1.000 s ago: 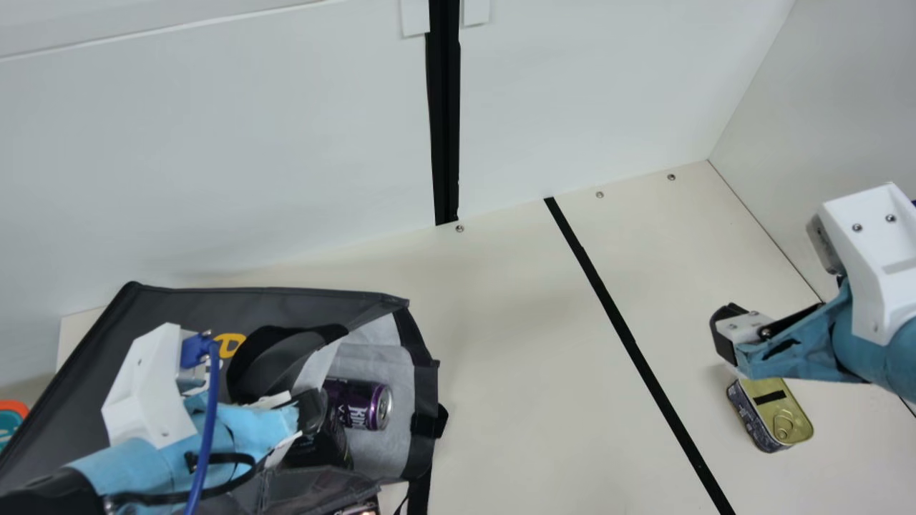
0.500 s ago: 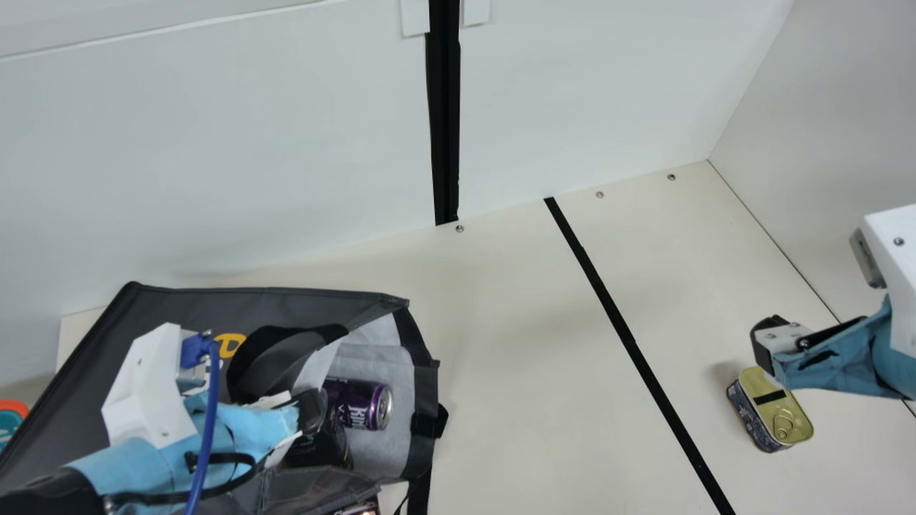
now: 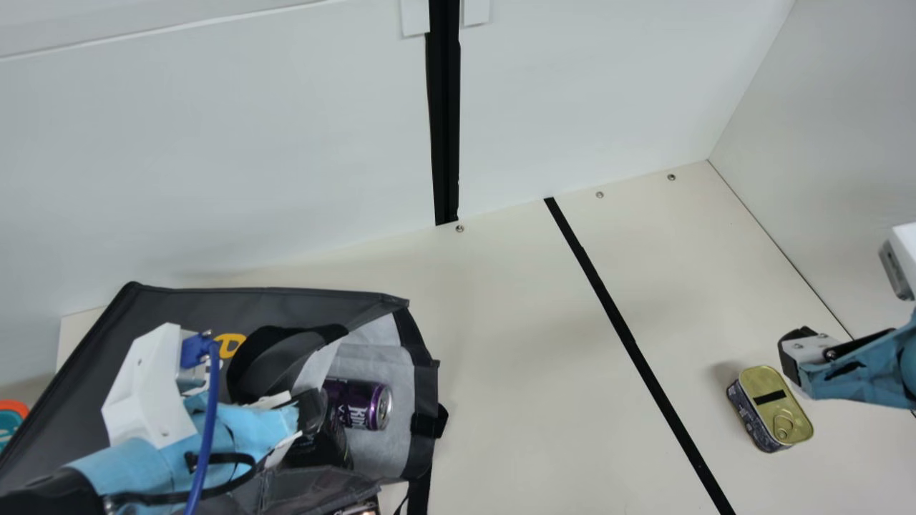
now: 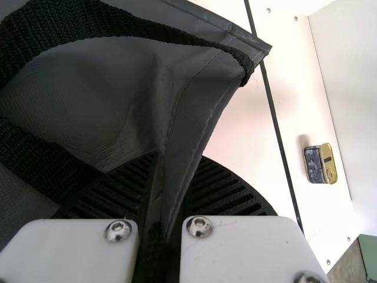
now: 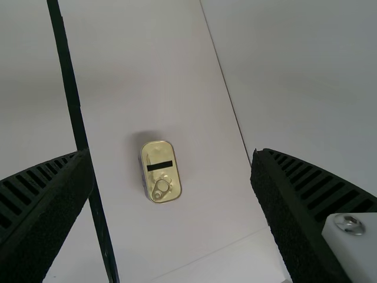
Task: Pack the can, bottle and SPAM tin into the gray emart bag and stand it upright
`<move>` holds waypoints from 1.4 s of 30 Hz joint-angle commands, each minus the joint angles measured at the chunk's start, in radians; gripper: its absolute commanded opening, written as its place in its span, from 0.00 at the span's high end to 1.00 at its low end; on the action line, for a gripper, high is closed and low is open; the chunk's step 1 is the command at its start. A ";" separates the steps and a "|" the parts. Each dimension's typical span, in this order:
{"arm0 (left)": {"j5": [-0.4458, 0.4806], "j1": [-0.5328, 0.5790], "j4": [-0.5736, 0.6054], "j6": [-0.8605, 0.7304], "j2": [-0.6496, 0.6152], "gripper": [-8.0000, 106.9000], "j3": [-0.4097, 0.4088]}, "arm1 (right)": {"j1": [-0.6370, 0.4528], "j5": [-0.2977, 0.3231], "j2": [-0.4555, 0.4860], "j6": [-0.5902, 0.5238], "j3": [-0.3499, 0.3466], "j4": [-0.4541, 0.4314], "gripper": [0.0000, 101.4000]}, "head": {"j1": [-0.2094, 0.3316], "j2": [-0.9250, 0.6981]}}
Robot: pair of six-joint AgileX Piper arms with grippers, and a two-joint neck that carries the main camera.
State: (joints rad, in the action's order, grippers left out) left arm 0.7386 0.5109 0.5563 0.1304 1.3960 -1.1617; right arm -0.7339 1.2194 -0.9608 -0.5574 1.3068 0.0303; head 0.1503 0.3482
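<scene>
In the main view my left gripper [image 3: 312, 412] is at the mouth of the gray bag [image 3: 179, 307], which lies on its side. In the left wrist view my left gripper [image 4: 162, 200] is shut on the fabric edge of the bag [image 4: 200, 112]. A purple can [image 3: 358, 404] lies inside the bag's opening. The SPAM tin [image 3: 773, 408], gold-lidded, rests on the table at the right, with my right gripper [image 3: 791, 357] above and beside it. In the right wrist view, my right gripper [image 5: 174, 177] stands open, and the tin [image 5: 160, 171] shows between and beyond its fingers.
A black tape line [image 3: 630, 343] crosses the cream table [image 3: 515, 357] between bag and tin. White walls [image 3: 250, 157] close off the back and right. An orange and teal object [image 3: 11, 422] sits at the left edge. A shiny item [image 3: 361, 508] shows by the bag's lower flap.
My right gripper has moved right and slightly down in the main view, uncovering more of the tin's top. My left arm, the bag and the can have stayed put.
</scene>
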 commanded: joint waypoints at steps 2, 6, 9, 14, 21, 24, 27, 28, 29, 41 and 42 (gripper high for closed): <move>0.000 0.000 0.000 0.000 0.000 1.00 0.000 | -0.004 0.001 0.001 -0.002 -0.004 0.000 0.06 | 0.024 0.001; 0.000 0.000 0.000 0.000 0.000 1.00 0.000 | -0.005 0.001 0.005 -0.002 -0.011 0.000 0.06 | 0.024 0.001; 0.000 0.000 0.000 0.000 0.000 1.00 0.000 | -0.005 0.001 0.008 -0.002 -0.019 -0.001 0.06 | 0.024 0.001; 0.000 0.000 0.000 0.000 0.000 1.00 0.000 | -0.006 0.001 0.008 -0.006 -0.040 0.010 0.06 | 0.024 0.001; 0.000 0.000 0.000 0.000 0.000 1.00 0.000 | -0.009 0.001 0.004 -0.012 -0.085 0.033 0.06 | 0.024 0.001; 0.000 0.000 0.000 0.000 0.000 1.00 0.000 | -0.012 0.001 0.000 -0.020 -0.102 0.041 0.06 | 0.024 0.001; 0.000 0.000 0.000 0.000 0.000 1.00 0.000 | -0.022 0.001 -0.005 -0.035 -0.116 0.052 0.06 | 0.024 0.001; 0.000 0.000 0.000 0.000 0.000 1.00 0.000 | -0.027 0.001 -0.008 -0.042 -0.120 0.056 0.06 | 0.024 0.001; 0.000 0.000 0.000 0.000 0.000 1.00 0.000 | -0.031 0.001 -0.011 -0.047 -0.124 0.058 0.06 | 0.024 0.001; 0.000 0.000 0.000 0.000 0.000 1.00 0.000 | -0.118 0.001 -0.061 -0.167 -0.150 0.100 0.06 | 0.024 0.001; 0.000 0.000 0.000 0.000 0.000 1.00 0.000 | -0.125 0.001 -0.066 -0.179 -0.151 0.102 0.06 | 0.024 0.001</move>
State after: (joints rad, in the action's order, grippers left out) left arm 0.7386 0.5109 0.5563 0.1304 1.3960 -1.1617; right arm -0.8515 1.2191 -1.0234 -0.7180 1.1559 0.1293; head 0.1519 0.3467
